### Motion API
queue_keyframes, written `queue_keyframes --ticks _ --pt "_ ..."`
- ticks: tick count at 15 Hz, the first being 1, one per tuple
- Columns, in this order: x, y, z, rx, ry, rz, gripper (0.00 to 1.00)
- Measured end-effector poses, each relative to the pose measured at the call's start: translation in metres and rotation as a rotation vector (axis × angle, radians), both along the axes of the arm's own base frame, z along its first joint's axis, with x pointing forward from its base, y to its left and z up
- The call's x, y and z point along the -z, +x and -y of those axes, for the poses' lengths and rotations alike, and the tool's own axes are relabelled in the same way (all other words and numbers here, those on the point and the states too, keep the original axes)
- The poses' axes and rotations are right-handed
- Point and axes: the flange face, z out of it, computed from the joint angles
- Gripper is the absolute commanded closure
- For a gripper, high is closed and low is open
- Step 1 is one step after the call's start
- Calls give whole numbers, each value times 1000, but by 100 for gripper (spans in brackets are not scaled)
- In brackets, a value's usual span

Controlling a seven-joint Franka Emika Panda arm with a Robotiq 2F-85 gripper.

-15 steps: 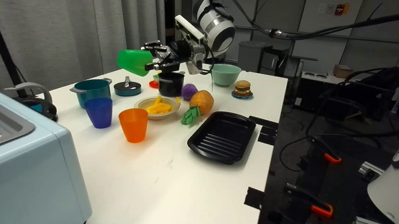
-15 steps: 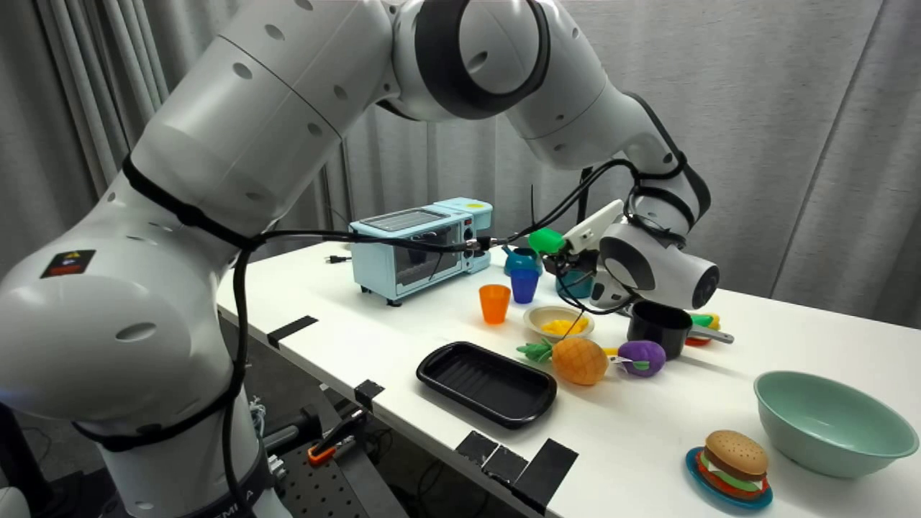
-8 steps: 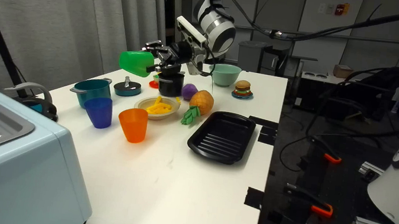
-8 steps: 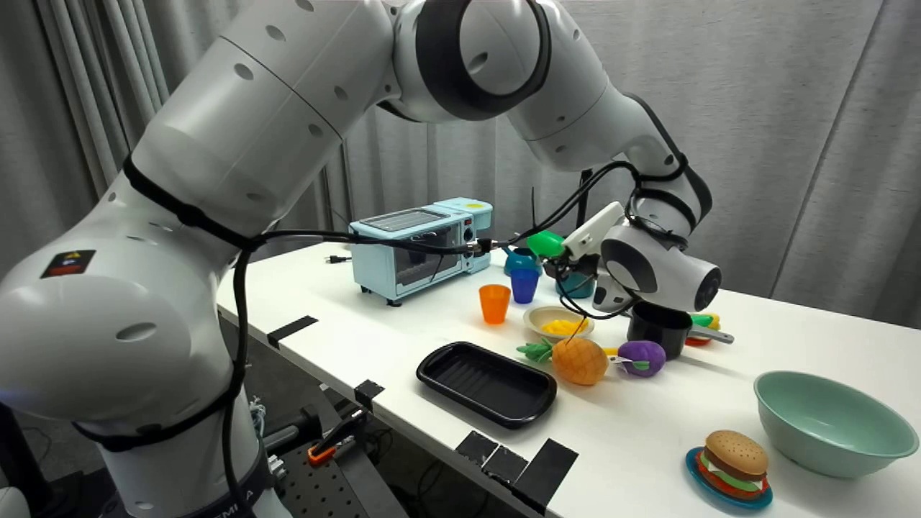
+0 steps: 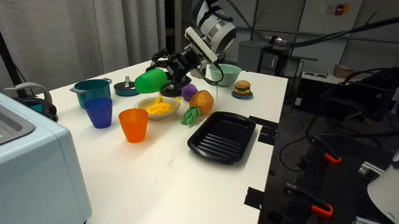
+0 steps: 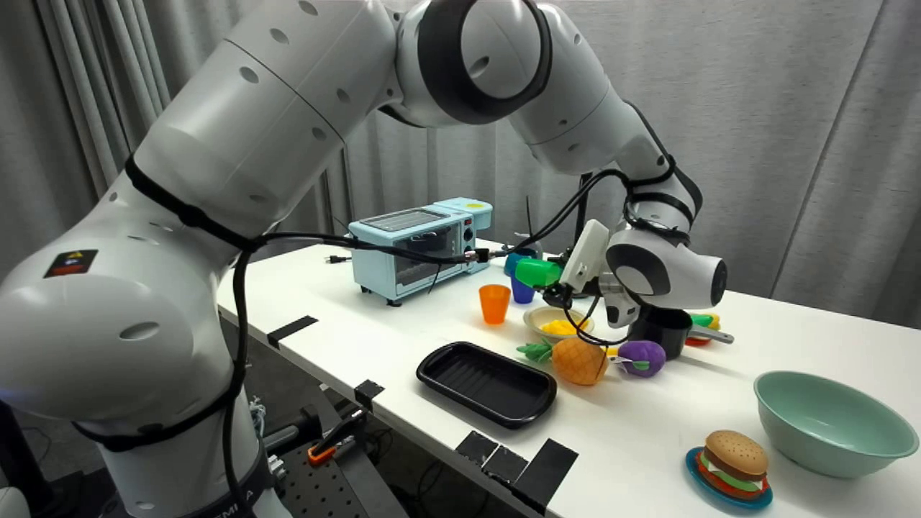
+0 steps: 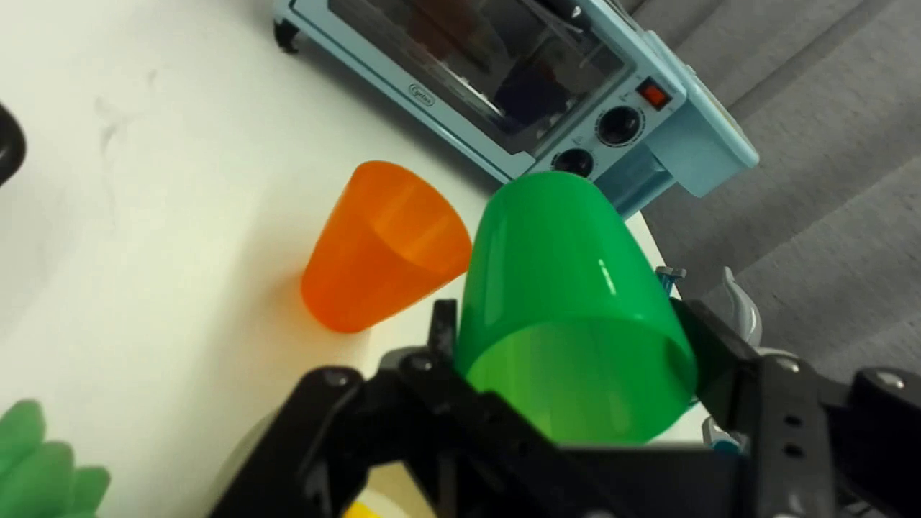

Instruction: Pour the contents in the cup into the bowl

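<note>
— What are you holding?
— My gripper (image 7: 572, 345) pinches the green cup (image 5: 150, 81). In the wrist view I see my fingers (image 7: 709, 352) on opposite sides of it, both against its wall.
— How does the cup lie?
— Over on its side, in the air, the base pointing away from my gripper and the mouth facing back toward it. Whether the mouth dips lower than the base, I can't tell.
— And the bowl?
— The white bowl (image 5: 141, 105) stands on the table (image 5: 159, 197) below my gripper, in both exterior views, with a gap between it and the cup. Yellow pieces (image 5: 158, 108) lie in it. In the wrist view my gripper hides most of it.
— What is out ahead of you?
— Ahead of my gripper and lower down, the orange cup (image 7: 381, 244) stands upright, the blue cup (image 5: 98, 113) near it. Farther ahead sits the pale blue toaster oven (image 7: 496, 79).
— Off to the side?
— The toy pineapple (image 6: 575, 362) lies lower than my gripper, near the bowl, and the black tray (image 6: 487, 385) is past it on the same side.
— Behind you?
— Lower than my gripper and back from my fingers, the black pot (image 6: 665, 327); well apart behind that, the teal bowl (image 6: 813, 453).
</note>
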Motion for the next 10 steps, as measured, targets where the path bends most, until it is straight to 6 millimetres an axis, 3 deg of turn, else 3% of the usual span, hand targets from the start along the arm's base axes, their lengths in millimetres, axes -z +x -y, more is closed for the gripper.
queue_keyframes --ticks 10 --pt "18 -5 10 -331 -154 343 50"
